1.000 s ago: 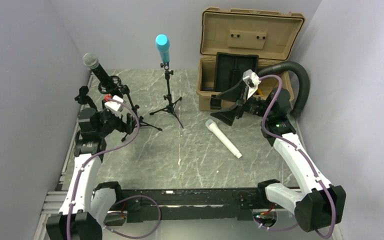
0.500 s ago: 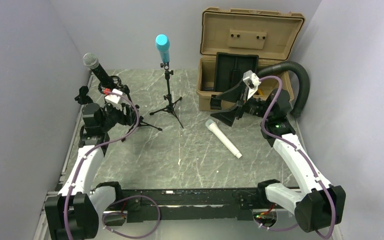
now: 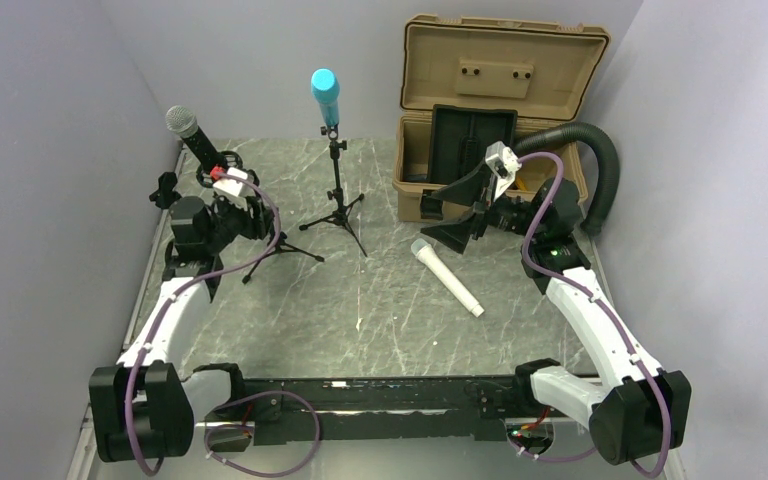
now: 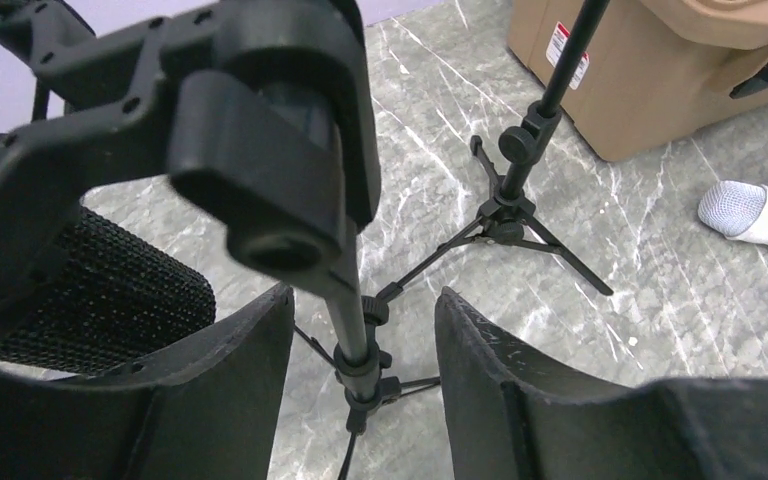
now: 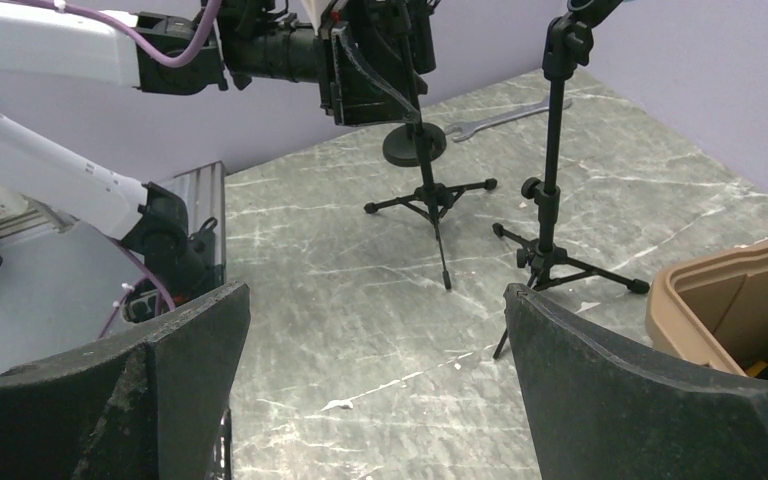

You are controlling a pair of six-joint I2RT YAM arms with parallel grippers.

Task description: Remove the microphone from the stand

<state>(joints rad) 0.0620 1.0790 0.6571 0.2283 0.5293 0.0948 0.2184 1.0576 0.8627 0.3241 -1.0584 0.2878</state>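
Standing at the far left of the grey marble table, the black tripod stand carried the black microphone with a grey mesh head, tilted in its clip; the left gripper sat around the stand's pole just under the clip, fingers partly apart, not touching the pole; the right gripper hovered wide open beside the tan plastic case, near a white microphone lying on the table.

The top camera looks down from above the near edge over the whole bench. The left wrist camera sits hard against the left stand, facing the middle stand. The right wrist camera looks low and leftward from farther off, catching both stands.
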